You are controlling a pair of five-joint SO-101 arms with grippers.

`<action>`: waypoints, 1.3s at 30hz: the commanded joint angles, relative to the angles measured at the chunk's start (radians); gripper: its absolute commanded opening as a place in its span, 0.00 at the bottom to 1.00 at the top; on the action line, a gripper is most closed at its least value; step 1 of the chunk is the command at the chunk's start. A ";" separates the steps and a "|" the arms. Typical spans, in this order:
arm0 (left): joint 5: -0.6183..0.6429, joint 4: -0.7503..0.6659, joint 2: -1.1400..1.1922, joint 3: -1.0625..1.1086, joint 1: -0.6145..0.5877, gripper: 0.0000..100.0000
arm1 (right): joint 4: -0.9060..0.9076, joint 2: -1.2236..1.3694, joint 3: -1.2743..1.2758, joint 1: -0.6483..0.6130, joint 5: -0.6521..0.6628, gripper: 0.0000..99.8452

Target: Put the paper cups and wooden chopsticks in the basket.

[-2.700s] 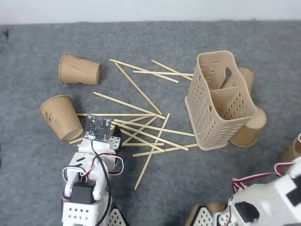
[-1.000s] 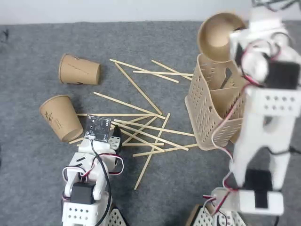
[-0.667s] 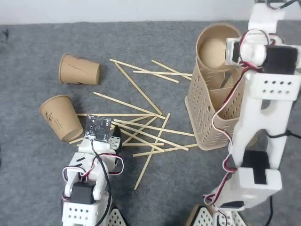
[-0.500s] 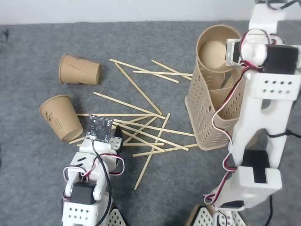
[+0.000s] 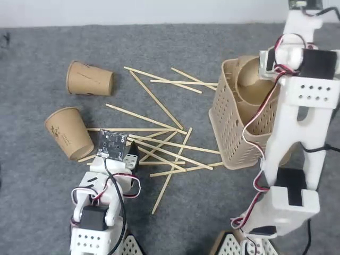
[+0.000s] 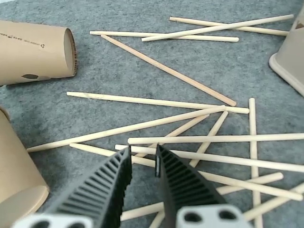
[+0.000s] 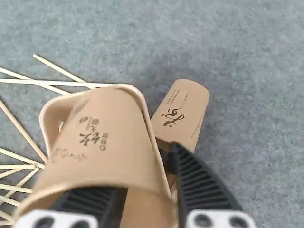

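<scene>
The tan slotted basket [image 5: 234, 133] stands at the right of the grey carpet. My right gripper [image 5: 264, 73] hangs over its far compartment, part open at the rim of a paper cup [image 5: 254, 79] that sits partly down inside. The same cup [image 7: 102, 142] rests against the basket's rim [image 7: 46, 111]. Two paper cups [image 5: 89, 78] [image 5: 68, 132] lie on their sides at the left. Several wooden chopsticks [image 5: 159, 143] are scattered mid-carpet. My left gripper [image 6: 142, 151] hovers low over the chopsticks [image 6: 190, 139], its fingers almost together and holding nothing.
Another paper cup [image 7: 183, 114] lies on the carpet just beyond the basket. The right arm's white links [image 5: 300, 133] stretch along the basket's right side. The left arm's base [image 5: 98, 223] sits at the near left edge.
The right arm swung in from the near right holding a cup above the basket, then lowered it into the far compartment. The left arm stayed put.
</scene>
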 commanded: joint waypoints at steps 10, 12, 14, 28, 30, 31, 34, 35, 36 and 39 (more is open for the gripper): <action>-0.009 0.002 -0.011 -0.015 0.003 0.09 | -0.099 -0.064 -0.008 -0.048 0.025 0.18; -0.009 0.003 -0.011 -0.015 0.003 0.09 | -0.125 -0.038 -0.003 -0.053 0.038 0.18; -0.009 0.003 -0.011 -0.015 0.003 0.09 | -0.124 -0.001 -0.003 -0.074 0.072 0.18; -0.009 0.000 -0.011 -0.015 0.009 0.09 | 0.038 -0.019 0.183 0.269 0.169 0.18; -0.009 0.000 -0.011 -0.015 0.009 0.09 | 0.038 -0.019 0.292 0.315 0.250 0.18; -0.009 0.002 -0.011 -0.015 0.009 0.09 | 0.038 -0.019 0.345 0.334 0.290 0.18; -0.009 0.003 -0.011 -0.015 0.006 0.09 | 0.024 -0.013 0.474 0.371 0.381 0.18; -0.009 0.003 -0.011 -0.015 0.006 0.09 | 0.022 -0.013 0.502 0.377 0.404 0.18; -0.009 0.003 -0.011 -0.015 0.006 0.09 | 0.021 -0.018 0.523 0.380 0.420 0.18; -0.009 0.003 -0.011 -0.015 0.003 0.09 | 0.015 -0.018 0.546 0.383 0.448 0.18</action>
